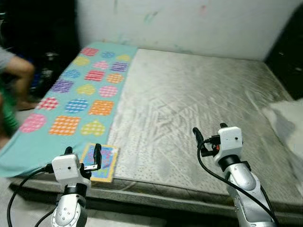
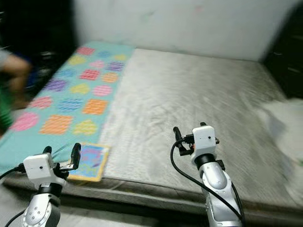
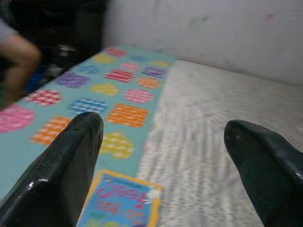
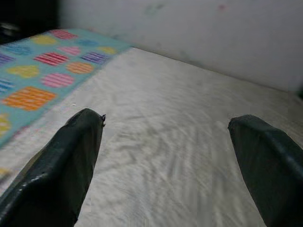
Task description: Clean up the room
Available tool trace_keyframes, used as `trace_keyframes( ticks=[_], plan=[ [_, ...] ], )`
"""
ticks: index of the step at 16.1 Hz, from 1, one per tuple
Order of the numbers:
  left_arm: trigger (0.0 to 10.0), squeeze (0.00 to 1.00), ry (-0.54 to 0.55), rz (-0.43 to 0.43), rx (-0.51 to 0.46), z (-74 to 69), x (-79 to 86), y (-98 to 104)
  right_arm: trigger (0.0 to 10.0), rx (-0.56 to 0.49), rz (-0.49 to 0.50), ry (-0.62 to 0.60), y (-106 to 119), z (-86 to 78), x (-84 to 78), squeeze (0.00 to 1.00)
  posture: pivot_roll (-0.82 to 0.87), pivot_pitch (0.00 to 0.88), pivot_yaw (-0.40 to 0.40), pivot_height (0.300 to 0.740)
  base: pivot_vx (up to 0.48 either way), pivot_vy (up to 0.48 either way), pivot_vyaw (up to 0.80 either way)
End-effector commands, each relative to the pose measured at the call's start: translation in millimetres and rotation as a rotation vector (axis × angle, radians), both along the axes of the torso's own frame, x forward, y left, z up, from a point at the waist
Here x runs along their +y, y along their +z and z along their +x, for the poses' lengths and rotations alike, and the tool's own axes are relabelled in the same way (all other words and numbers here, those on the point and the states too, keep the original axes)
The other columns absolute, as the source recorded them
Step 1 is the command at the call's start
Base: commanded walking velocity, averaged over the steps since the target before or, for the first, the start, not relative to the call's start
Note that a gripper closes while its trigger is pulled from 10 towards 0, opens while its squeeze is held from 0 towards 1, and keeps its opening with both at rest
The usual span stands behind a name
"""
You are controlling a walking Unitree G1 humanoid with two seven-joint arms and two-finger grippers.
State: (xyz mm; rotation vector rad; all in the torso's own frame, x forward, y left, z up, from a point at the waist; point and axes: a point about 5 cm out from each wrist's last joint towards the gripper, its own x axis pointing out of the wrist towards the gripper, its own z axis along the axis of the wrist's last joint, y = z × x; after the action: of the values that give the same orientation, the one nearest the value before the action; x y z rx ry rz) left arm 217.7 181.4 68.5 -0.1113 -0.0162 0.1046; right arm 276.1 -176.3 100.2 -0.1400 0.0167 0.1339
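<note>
A colourful picture book (image 1: 105, 166) lies flat on the front left corner of the grey mattress (image 1: 189, 104), beside a teal blanket (image 1: 78, 101) patterned with bright shapes. My left gripper (image 1: 83, 152) hovers open just in front of the book, which sits low between its fingers (image 3: 71, 161) in the left wrist view. My right gripper (image 1: 209, 131) is open over the bare front middle of the mattress, holding nothing. A white cloth (image 1: 286, 118) lies crumpled at the mattress's right edge.
A person's bare leg shows at the far left beside the bed. A pale wall (image 1: 189, 23) runs behind the mattress, and dark furniture (image 1: 289, 52) stands at the back right. The mattress's front edge (image 1: 165, 189) is close below my arms.
</note>
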Motion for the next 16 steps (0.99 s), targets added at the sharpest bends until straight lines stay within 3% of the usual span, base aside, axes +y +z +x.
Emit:
trace_keyframes(
  ticks=[1,4,8,11,16],
  plan=[
    [10.0,0.00,0.001,-0.007,-0.002,2.3,-2.5,-1,10.0,0.019,-0.002,-0.028,-2,-1.9,-6.8,0.00,0.01,0.000,-0.063,0.740,0.000,0.000,-0.80],
    [10.0,0.00,0.002,-0.011,-0.026,14.8,-1.0,5,10.0,0.045,-0.005,-0.029,-7,-2.0,-6.2,0.00,0.01,0.000,-0.060,0.740,0.000,0.000,0.00],
    [10.0,0.00,-0.010,-0.013,-0.016,12.6,-6.3,3,10.0,0.023,0.012,-0.038,-7,5.7,0.7,0.00,0.02,0.008,-0.009,0.740,0.000,0.000,0.00],
    [10.0,0.00,-0.061,-0.014,-0.013,20.6,-11.4,6,10.0,0.005,0.033,-0.074,-6,10.0,3.0,0.00,0.01,0.011,0.035,0.740,0.000,0.000,0.00],
    [10.0,0.00,-0.085,-0.018,-0.019,24.0,-20.5,6,10.0,-0.002,0.023,-0.036,-6,14.8,9.6,0.00,0.02,0.019,0.019,0.740,0.000,0.000,0.00]
  ],
)
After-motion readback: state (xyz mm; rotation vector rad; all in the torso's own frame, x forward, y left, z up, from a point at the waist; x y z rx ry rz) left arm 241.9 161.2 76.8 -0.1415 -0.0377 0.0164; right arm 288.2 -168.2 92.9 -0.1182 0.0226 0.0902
